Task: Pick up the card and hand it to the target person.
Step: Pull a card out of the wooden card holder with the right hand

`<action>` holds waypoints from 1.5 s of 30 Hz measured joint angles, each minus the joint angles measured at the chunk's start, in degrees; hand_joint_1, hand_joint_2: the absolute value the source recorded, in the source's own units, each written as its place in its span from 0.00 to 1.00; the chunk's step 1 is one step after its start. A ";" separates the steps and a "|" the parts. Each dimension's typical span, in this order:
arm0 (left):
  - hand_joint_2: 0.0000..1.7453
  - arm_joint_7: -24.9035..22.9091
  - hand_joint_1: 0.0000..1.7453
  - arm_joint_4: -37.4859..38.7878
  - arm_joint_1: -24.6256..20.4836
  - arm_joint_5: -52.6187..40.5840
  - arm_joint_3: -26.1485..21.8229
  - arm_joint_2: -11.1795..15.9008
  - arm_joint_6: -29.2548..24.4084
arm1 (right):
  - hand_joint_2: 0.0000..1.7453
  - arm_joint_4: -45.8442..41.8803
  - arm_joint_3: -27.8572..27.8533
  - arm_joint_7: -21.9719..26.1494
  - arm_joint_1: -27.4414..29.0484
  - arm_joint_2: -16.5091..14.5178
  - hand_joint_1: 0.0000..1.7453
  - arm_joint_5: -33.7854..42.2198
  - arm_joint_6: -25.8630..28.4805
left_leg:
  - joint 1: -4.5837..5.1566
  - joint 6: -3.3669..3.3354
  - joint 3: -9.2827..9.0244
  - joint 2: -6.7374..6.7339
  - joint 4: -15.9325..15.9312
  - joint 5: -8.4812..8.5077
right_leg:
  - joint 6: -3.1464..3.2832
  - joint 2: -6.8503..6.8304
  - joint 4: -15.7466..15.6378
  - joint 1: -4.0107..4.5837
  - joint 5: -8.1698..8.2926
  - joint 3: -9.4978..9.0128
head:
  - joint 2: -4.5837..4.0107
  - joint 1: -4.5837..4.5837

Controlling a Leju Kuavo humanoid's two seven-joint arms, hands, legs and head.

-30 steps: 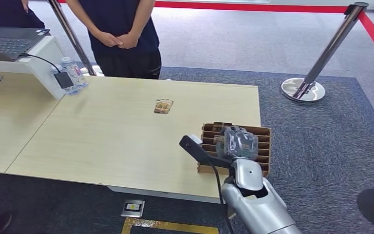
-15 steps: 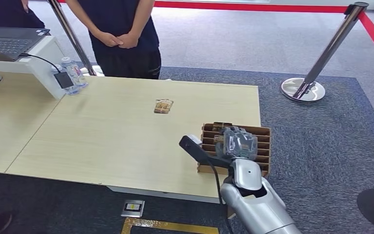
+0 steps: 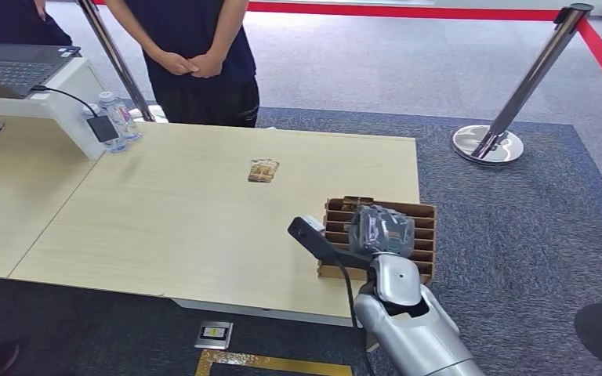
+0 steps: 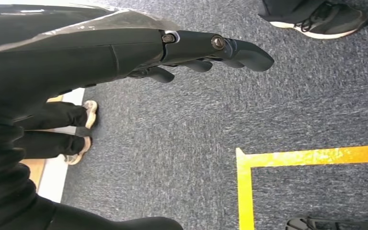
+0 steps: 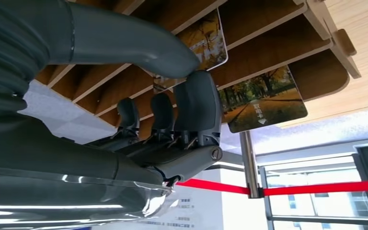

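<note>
A wooden slotted card holder [image 3: 425, 229] stands at the table's near right corner. My right hand [image 3: 382, 229] hovers right over it. In the right wrist view the hand [image 5: 191, 110] has its thumb and fingers closed around an autumn-picture card [image 5: 210, 44] that still sits in a slot of the holder [image 5: 287, 33]. A second, similar card [image 5: 263, 98] sticks out of a neighbouring slot. Another card [image 3: 263, 170] lies flat in the middle of the table [image 3: 165, 227]. A person [image 3: 192, 47] stands at the far edge with hands clasped. My left hand [image 4: 196, 50] hangs over the carpet, fingers straight and holding nothing.
A laptop [image 3: 16, 66] on a white stand and water bottles [image 3: 119, 117] sit at the table's far left. A stanchion base [image 3: 487, 145] with a red belt stands on the carpet to the right. A small device [image 3: 214, 334] lies on the floor by the yellow tape.
My right hand has closed slightly over the holder. Nothing else has moved.
</note>
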State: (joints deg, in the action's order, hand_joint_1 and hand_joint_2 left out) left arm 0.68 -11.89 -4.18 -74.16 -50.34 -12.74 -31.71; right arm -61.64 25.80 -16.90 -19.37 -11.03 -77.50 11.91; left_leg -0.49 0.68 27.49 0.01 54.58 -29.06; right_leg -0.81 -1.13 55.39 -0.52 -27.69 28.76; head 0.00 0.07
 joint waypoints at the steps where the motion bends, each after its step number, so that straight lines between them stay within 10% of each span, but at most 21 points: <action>1: 1.00 0.00 0.00 0.00 0.00 0.00 0.00 0.00 0.01 | 1.00 0.00 -0.01 0.00 0.00 0.00 0.57 0.00 0.00 | 0.00 0.00 0.00 0.00 0.00 0.00 | 0.00 0.00 0.00 0.00 0.00 0.00 | 0.00 -0.01; 16: 1.00 -0.44 0.00 0.00 -0.01 -0.25 0.02 0.00 0.09 | 1.00 1.33 -0.03 0.02 -0.13 -0.19 0.43 0.00 -0.02 | 0.00 0.00 0.01 0.00 0.00 0.00 | 0.00 0.00 0.00 0.00 0.00 0.00 | 0.00 -0.01; 45: 1.00 -0.50 0.00 0.00 -0.02 -0.07 0.02 -0.02 0.09 | 1.00 4.85 -0.08 1.19 -2.62 -1.48 0.78 0.01 0.56 | 0.00 -0.01 0.00 0.00 0.00 0.02 | 0.00 0.00 0.00 0.00 0.01 0.00 | 0.00 -0.01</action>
State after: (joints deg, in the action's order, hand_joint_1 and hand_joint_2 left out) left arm 0.17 -11.89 -4.20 -74.23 -50.31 -12.76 -31.63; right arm -56.79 25.73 -15.71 -21.99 -12.51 -77.49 12.48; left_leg -0.49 0.67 27.50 0.01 54.58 -29.05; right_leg -0.81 -1.13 55.39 -0.52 -27.68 28.76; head 0.00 0.06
